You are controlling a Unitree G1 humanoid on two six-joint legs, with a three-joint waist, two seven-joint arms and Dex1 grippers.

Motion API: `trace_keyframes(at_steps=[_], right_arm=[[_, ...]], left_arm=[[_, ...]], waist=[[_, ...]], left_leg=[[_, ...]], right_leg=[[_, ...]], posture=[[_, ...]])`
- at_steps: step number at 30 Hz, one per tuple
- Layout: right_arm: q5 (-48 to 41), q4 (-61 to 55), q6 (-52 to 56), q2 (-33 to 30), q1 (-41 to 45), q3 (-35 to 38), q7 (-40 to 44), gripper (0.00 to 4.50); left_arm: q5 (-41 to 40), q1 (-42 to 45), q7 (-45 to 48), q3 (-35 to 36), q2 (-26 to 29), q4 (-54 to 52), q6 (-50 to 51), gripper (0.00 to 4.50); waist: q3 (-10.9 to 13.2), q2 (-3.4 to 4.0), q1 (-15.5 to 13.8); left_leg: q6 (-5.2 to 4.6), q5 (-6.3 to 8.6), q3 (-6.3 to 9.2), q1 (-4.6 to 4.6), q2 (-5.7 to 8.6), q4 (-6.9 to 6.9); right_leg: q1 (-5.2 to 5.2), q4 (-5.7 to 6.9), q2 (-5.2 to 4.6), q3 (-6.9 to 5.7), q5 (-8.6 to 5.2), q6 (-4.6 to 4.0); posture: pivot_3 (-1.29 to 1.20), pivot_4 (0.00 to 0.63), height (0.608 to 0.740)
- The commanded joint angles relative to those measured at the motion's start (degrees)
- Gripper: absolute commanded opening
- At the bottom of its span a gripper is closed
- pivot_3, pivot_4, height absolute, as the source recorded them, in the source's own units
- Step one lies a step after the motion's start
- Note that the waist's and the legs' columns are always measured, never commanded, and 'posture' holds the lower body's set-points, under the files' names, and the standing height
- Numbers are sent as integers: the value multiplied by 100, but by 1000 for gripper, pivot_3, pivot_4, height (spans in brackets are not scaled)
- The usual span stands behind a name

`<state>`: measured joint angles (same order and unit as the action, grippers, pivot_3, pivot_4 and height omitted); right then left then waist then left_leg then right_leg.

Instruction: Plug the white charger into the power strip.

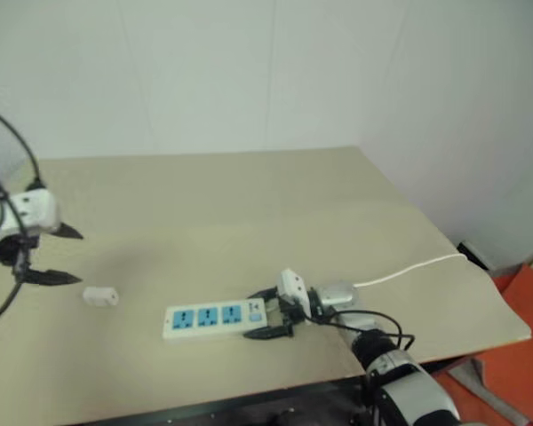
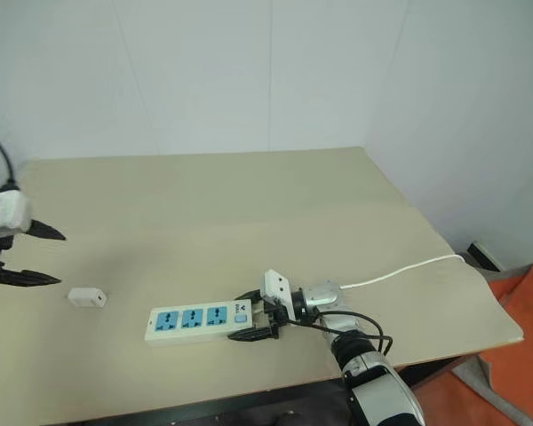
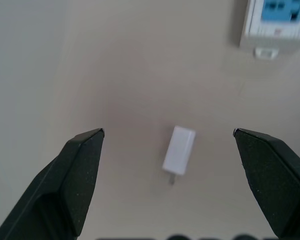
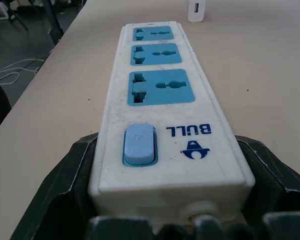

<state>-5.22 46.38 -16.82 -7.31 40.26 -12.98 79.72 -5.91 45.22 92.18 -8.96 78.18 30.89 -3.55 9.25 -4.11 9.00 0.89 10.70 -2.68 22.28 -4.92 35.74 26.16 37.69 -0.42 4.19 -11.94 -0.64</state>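
Right hand [image 1: 268, 312] grips the power strip [image 1: 215, 319]; left hand [image 1: 64, 255], wide, hovers over the white charger [image 1: 100, 296].

White charger [image 1: 100, 295] beside power strip [image 1: 215, 318]

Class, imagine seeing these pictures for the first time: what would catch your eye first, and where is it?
First, the power strip with its three blue sockets, near the table's front edge, its switch end clasped by the right gripper. Next, the white charger lying alone to its left, with the left gripper hovering open above it.
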Motion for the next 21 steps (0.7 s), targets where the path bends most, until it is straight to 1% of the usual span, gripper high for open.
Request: trace_keyframes(at_steps=[1,5,7,10,14,18,21], right_arm=[[43,13,111,104,-74,-167,78,3407],[52,-41,189,33,-78,-178,116,3407],[42,-71,230,5,-74,-174,141,3407],[32,-105,297,-31,-52,-163,148,3407],[-2,-174,399,-52,-66,-149,128,3407],[-19,-242,448,-78,-98,-161,132,3407],[-21,-267,482,-81,-106,-160,118,3407]], left_arm=[[282,978,32,-1188,-67,395,-662,4500],[401,1766,32,-2600,-234,738,-1195,4500],[426,2005,32,-3141,-313,868,-1353,4500],[720,2282,32,-3752,-585,1209,-1595,4500],[949,2620,32,-3983,-932,1672,-1756,4500],[1197,2883,32,-4003,-1279,2145,-1881,4500],[1550,2935,32,-3955,-1473,2404,-2045,4500]], waist=[[0,-1,-32],[1,1,-46],[1,1,-57],[1,2,-77],[2,1,-92],[2,1,-134],[3,3,-148]], left_leg=[[0,0,3,-1,0,4],[0,0,10,-6,4,13],[0,0,13,-7,4,14],[-1,-1,18,-3,4,18],[-1,-1,20,4,5,28],[-1,-1,23,3,7,30],[-1,-1,27,2,7,29]], right_leg=[[1,10,1,0,-2,-2],[1,31,4,4,-4,-5],[1,33,6,7,-4,-5],[2,34,8,6,-5,-4],[4,35,8,6,-4,-3],[4,37,8,6,-4,-3],[5,40,12,6,-4,-3]], posture=[[0,150,740],[0,150,740],[0,150,740],[0,150,740],[0,150,740],[0,150,740],[0,150,740]])
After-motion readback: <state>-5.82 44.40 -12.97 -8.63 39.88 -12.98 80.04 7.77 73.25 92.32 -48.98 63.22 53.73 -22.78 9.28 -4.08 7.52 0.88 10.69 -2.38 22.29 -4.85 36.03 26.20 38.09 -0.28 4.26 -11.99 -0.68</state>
